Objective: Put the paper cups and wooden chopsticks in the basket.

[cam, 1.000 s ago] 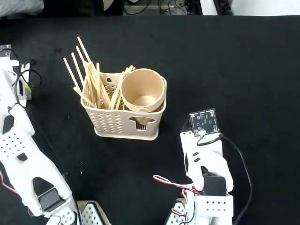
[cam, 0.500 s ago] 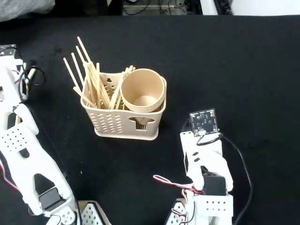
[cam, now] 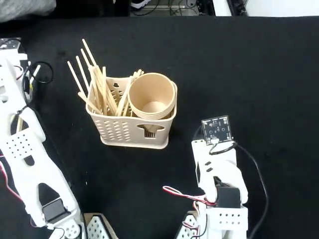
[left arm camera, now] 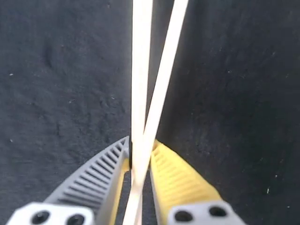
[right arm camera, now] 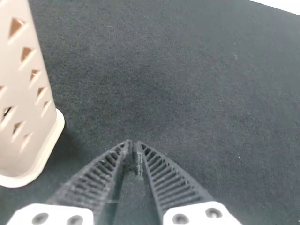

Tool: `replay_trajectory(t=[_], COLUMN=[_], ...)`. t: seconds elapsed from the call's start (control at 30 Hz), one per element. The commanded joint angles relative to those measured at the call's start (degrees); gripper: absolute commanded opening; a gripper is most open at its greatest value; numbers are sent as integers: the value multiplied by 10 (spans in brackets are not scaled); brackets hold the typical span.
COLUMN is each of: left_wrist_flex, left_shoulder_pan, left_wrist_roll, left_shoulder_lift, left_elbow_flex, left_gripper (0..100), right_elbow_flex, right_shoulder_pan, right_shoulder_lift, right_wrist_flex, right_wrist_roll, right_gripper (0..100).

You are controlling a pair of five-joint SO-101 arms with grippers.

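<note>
Left end effector [left arm camera: 140, 151] pinches two chopsticks [left arm camera: 141, 70]; the basket [cam: 132, 132] lies off to its right.
The sticks run lengthwise straight out past the fingertips, crossing slightly. Bare tabletop [cam: 70, 144] separates that arm from the basket, whose nearer compartment bristles with a leaning bundle [cam: 94, 82]; cups [cam: 152, 97] fill the farther one. Right end effector [right arm camera: 132, 146], pressed together and empty, sits just beside the basket.

Even diffuse light fr. above; faint soft shadow by basket [right arm camera: 28, 93]; dark matte table [cam: 249, 74].
</note>
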Motion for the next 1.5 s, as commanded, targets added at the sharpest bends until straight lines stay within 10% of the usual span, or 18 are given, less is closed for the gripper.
replay_trajectory(t=[0.0, 1.0, 1.23, 1.47], left_wrist_flex=[6, -5, -133, -442], left_shoulder_pan=[11, 163, 164, 164], left_wrist_roll=[21, 198, 217, 222], left_shoulder_lift=[-14, -404, -525, -766], left_elbow_flex=[-33, 257, 466, 831], left_gripper=[29, 29, 29, 29], right_elbow_flex=[-4, -4, -4, -4], right_shoulder_pan=[6, 7, 7, 7], right_shoulder_lift=[-32, -32, -32, -32], right_wrist_flex=[3, 3, 3, 3], right_wrist_roll=[1, 1, 1, 1], right_gripper=[11, 11, 11, 11])
